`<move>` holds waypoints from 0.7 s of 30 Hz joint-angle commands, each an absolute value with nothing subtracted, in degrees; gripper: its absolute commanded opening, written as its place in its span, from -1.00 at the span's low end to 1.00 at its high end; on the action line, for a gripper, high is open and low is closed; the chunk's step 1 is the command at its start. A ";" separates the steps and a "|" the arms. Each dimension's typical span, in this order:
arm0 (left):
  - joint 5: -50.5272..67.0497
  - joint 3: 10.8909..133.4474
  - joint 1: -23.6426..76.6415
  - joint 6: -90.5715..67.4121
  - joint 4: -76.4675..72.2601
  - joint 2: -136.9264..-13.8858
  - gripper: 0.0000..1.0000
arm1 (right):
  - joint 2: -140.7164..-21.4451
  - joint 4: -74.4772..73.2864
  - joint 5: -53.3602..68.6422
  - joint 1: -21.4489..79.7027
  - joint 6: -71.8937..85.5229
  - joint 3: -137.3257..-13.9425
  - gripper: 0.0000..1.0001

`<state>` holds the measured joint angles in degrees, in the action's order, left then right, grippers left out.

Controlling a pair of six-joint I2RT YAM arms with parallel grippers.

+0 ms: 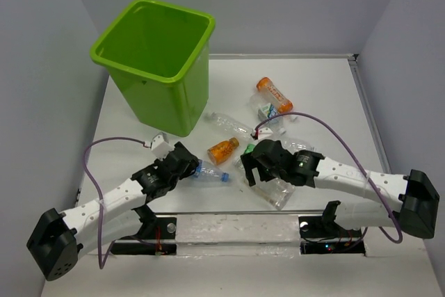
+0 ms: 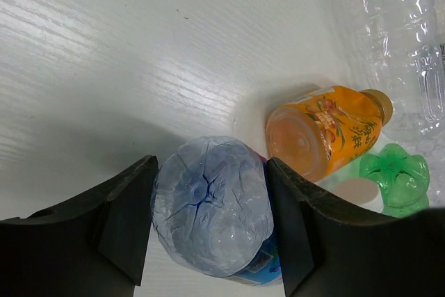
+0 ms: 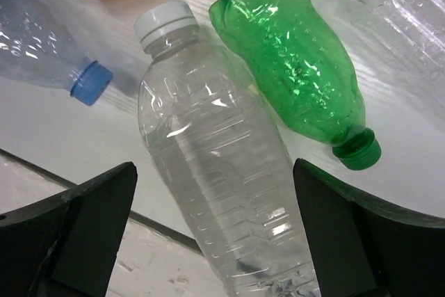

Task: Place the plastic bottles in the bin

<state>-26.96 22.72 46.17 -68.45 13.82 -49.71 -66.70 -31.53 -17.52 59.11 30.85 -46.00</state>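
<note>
No bottle shows in the bin [image 1: 164,99], standing at the table's [image 1: 320,88] far left. Left claw [image 1: 188,165] pinches the blue bottle [image 2: 212,206] at its rounded base; the thin, empty-looking plastic could buckle and slip in the lift. Right claw [image 1: 256,174] hangs wide over the clear bottle [image 3: 208,165], green bottle [image 3: 299,81] just beside: closing might snag both.

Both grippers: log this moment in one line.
left gripper: closed on blue-capped bottle | right gripper: open above white-capped bottle | bin: looks empty
</note>
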 commanded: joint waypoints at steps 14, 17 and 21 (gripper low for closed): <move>-31.82 42.70 46.49 -43.60 26.54 -34.55 -0.13 | -74.79 -40.78 -24.44 64.25 29.18 -54.58 0.99; -31.20 49.02 46.41 -40.52 26.37 -33.66 -0.13 | -77.07 -39.99 -23.03 64.25 27.69 -55.02 0.99; -30.59 56.48 46.41 -36.14 25.58 -35.94 -0.13 | -79.01 -37.80 -20.04 63.63 26.28 -54.49 0.99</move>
<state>-29.50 49.76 46.15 -43.07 25.78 -33.85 -78.04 -39.75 -22.31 63.81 28.18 -52.77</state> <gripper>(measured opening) 0.690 0.994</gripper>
